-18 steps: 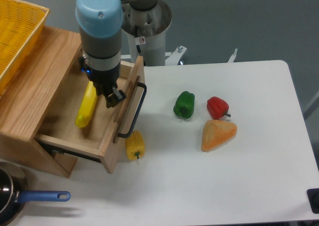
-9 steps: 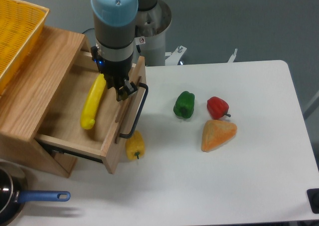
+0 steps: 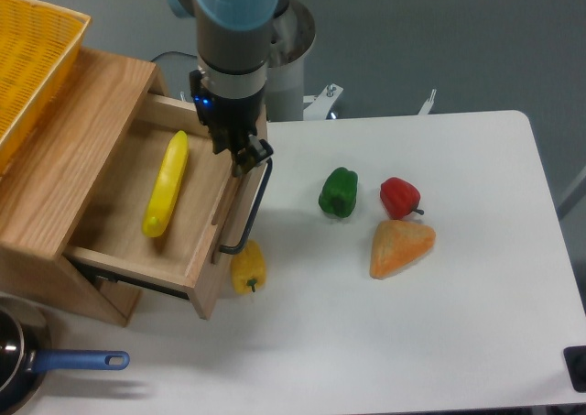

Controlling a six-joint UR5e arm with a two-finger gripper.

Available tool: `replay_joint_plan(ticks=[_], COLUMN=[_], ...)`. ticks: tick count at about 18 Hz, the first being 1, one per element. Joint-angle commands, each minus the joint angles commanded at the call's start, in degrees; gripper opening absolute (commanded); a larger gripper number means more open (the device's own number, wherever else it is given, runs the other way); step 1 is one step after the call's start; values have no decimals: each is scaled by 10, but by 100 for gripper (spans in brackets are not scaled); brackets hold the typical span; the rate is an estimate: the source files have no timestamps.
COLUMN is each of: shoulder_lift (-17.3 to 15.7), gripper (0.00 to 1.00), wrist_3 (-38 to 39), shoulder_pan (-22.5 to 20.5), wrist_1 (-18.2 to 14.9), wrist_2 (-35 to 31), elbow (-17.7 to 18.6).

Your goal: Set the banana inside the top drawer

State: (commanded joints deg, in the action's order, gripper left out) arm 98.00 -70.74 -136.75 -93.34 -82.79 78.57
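The banana [image 3: 166,183] is long, slim and plain yellow. It lies free on the floor of the top drawer [image 3: 137,261], a light-wood box that stands pulled open, with a black bar handle [image 3: 248,208] on its front panel. My gripper [image 3: 243,161] hangs over the drawer's front panel near the top of the handle, to the right of the banana and apart from it. It holds nothing, and its fingers look open.
A yellow bell pepper [image 3: 248,267] sits on the table against the drawer front. A green pepper [image 3: 338,192], a red pepper [image 3: 400,197] and an orange wedge [image 3: 400,246] lie to the right. A yellow mesh basket [image 3: 32,58] rests on the cabinet top. A pot with a blue handle [image 3: 78,361] is at the front left.
My gripper has moved right and up, from inside the drawer to over its front panel. The banana has been let go and now lies alone in the drawer.
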Motion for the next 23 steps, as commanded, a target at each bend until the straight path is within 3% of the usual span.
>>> replay_joint_plan(ticks=[3,8,11,14,21,23], shoulder_lift=[0,7,9,11,20,22], gripper=[51,68,71,97,100,100], wrist_3=[-13,-10,-8,-8,-15,-15], shoulder_pan=[-20,-28,-29,-37,-42,-41], wrist_1=[7,49,68,83,91,107], wrist_2=[-18,-79,-89,-88,-86,-86], elbow=[1,14,23,25,26,27])
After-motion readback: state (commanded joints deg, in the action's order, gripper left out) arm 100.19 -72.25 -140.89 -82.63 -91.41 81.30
